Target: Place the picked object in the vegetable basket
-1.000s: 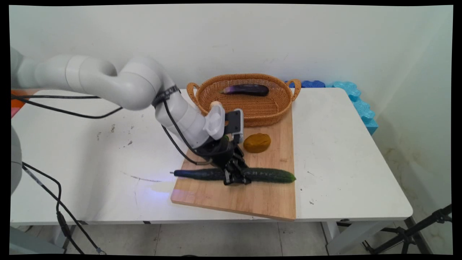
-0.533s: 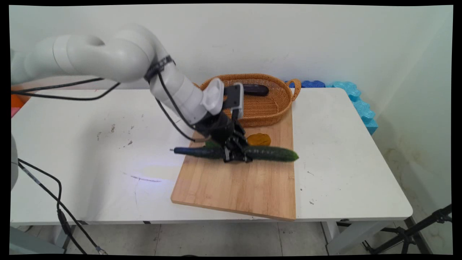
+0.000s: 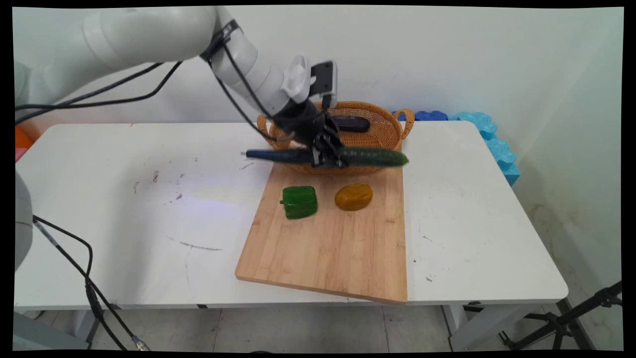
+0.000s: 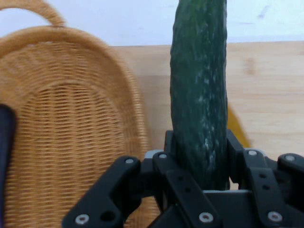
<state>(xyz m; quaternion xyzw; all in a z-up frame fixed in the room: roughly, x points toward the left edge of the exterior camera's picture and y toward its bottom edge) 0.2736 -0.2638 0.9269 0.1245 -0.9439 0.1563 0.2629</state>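
While its jaws clamp a long dark-green cucumber mid-length, nine-to-three, the black two-finger gripper hovers by the woven wicker basket's six-o'clock rim.

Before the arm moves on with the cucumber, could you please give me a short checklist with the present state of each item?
1. Claw shut on the cucumber: ok.
2. Grip near the cucumber's middle, held level: ok.
3. Cucumber clear of the cutting board: ok, it hangs in the air.
4. Room in the basket: cannot tell fully; an eggplant already lies inside.
5. Green pepper and brown piece on the board, apart from the claw: ok.
6. Cucumber's height above the basket's near rim: cannot tell.
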